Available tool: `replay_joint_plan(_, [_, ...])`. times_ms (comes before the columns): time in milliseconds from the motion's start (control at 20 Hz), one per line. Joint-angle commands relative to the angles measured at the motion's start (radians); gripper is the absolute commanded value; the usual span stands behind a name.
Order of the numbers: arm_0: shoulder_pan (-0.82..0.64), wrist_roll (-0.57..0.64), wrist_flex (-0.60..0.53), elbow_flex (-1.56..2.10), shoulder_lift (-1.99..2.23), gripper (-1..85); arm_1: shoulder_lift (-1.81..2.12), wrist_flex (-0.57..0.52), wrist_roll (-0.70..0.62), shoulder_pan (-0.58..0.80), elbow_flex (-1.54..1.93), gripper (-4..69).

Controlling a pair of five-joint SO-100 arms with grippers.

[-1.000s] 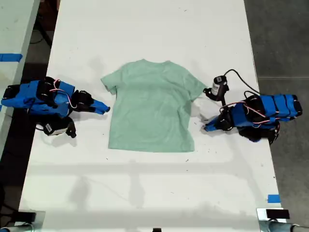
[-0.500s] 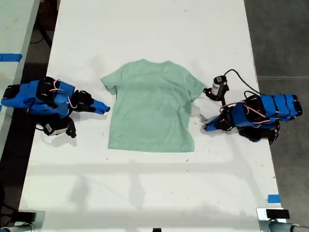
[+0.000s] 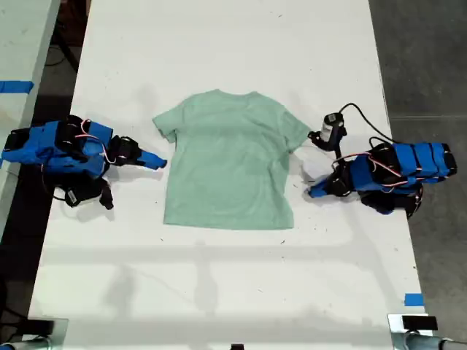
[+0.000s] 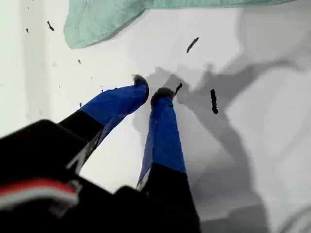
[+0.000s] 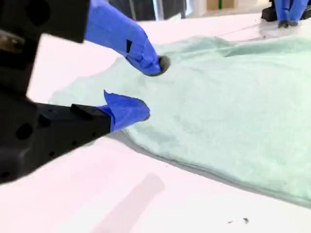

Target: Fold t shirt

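Barely any change: in the exterior view the arm at 9 o'clock has rolled its wrist a little, and the t shirt (image 3: 228, 160) hasn't moved. It lies flat and unfolded mid-counter (image 3: 219, 292), so every fold is left to do. My second pincer (image 5: 146, 90) gapes at the shirt's 9 o'clock edge and grips nothing. My first pincer (image 4: 151, 92) is almost closed and empty, over bare counter at the shirt's 4 o'clock.
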Motion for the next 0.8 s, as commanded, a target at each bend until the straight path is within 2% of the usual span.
replay_joint_plan(0, [-0.078, 0.086, -0.017, 0.006, 0.006, 10.7, 0.011, -0.031, 0.265, 0.02, 0.061, 5.5])
replay_joint_plan(50, [-0.11, 0.044, -0.014, 0.006, 0.006, 10.7, 0.011, -0.031, 0.301, 0.051, 0.061, 5.4])
replay_joint_plan(100, [-0.137, 0.025, -0.012, 0.006, 0.006, 10.7, 0.011, -0.031, 0.509, 0.104, 0.061, 5.8])
replay_joint_plan(150, [-0.155, 0.025, -0.012, 0.006, 0.006, 10.7, 0.012, -0.031, 0.796, 0.084, 0.061, 8.0])
replay_joint_plan(200, [-0.166, 0.025, -0.012, 0.006, 0.006, 10.7, 0.014, -0.063, 0.879, 0.032, 0.06, 20.0])
replay_joint_plan(250, [-0.169, 0.02, -0.012, 0.006, 0.006, 10.7, 0.014, -0.123, 0.744, 0.048, 0.049, 19.8])
replay_joint_plan(300, [-0.166, 0.003, -0.011, 0.006, 0.006, 10.7, 0.014, -0.156, 0.683, 0.084, 0.028, 6.3])
replay_joint_plan(350, [-0.158, 0.002, -0.011, 0.006, 0.006, 10.7, 0.014, -0.27, 0.687, 0.13, 0.037, 0.0])
replay_joint_plan(400, [-0.15, 0.002, -0.011, 0.006, 0.006, 10.7, 0.012, -0.428, 0.554, 0.175, 0.04, 1.2])
replay_joint_plan(450, [-0.144, 0.002, -0.011, 0.006, 0.006, 10.7, 0.002, -0.439, 0.482, 0.227, -0.015, 2.9])
replay_joint_plan(550, [-0.138, 0.002, -0.011, 0.006, 0.006, 10.7, -0.092, -0.281, 0.422, 0.387, -0.222, 6.8])
replay_joint_plan(750, [-0.137, -0.005, -0.009, 0.006, 0.006, 10.6, -0.615, -0.164, 0.307, 0.649, -0.629, 16.9])
